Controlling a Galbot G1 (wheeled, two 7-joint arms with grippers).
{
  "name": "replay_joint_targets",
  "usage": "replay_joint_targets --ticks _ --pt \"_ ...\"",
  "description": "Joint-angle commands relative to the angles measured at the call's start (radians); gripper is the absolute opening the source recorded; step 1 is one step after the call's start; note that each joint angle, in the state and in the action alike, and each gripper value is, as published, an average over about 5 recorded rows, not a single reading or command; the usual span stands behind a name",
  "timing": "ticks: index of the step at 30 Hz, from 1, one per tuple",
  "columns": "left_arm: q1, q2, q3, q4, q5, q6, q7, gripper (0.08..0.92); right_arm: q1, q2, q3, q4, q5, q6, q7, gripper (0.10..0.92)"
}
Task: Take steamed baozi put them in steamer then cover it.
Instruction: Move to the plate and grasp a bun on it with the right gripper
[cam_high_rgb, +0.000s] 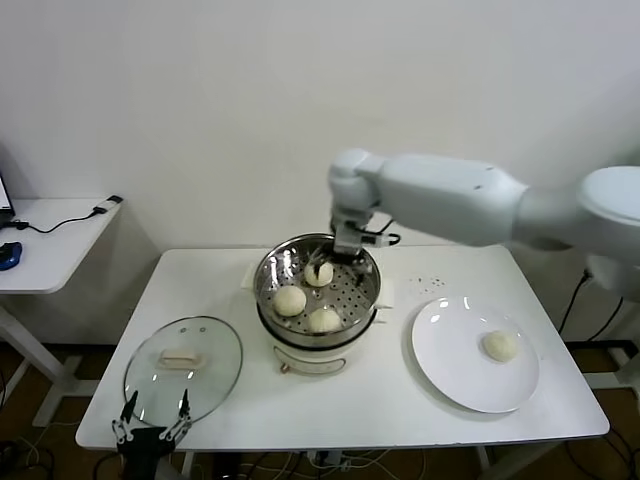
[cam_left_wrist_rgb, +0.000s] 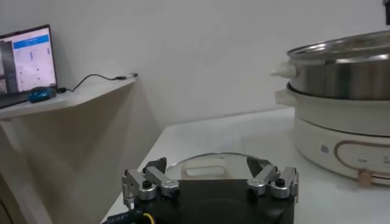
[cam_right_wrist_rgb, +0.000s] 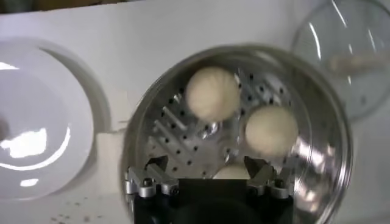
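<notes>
With the 3rd cream-white dough bun (cam_high_rgb: 319, 273) released in the round steel steamer (cam_high_rgb: 268, 290), the open right claw (cam_high_rgb: 345, 256) should be raised vertically w/o touching buns; left claw (cam_high_rgb: 151, 424) is parked open.

Third baozi (cam_right_wrist_rgb: 232, 172) mostly hidden, prob. by right gripper (cam_right_wrist_rgb: 209, 176).

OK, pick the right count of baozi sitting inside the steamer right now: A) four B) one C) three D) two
C: the head view shows three baozi on the steamer's perforated tray, while the fourth bun sits on the white plate.
</notes>
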Motion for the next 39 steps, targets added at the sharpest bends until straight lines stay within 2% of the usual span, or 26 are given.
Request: replay_joint_targets --ticks 1,6,15,27,39 --pt "0.002 0.002 0.002 -0.005 0.001 -0.002 0.001 0.823 0.101 -0.340 -0.100 0.056 0.345 -0.469 0.070 0.823" --pt "0.004 0.005 0.000 -0.006 0.001 -0.002 0.001 0.823 -0.005 -0.502 -0.034 0.070 0.357 -0.582 0.062 0.823" --pt "0.006 0.003 0.001 -0.013 0.012 0.004 0.002 0.823 -0.345 -0.639 0.226 -0.009 0.119 -0.566 -0.024 0.823" --pt "0.013 -0.013 0.008 -0.008 0.027 0.002 0.002 0.823 -0.687 -0.628 0.523 -0.129 -0.155 -0.512 -0.037 0.823" --pt "0.012 -0.024 0.009 -0.007 0.022 -0.018 -0.004 0.823 -0.710 -0.539 0.561 -0.232 -0.201 -0.507 -0.020 0.823"
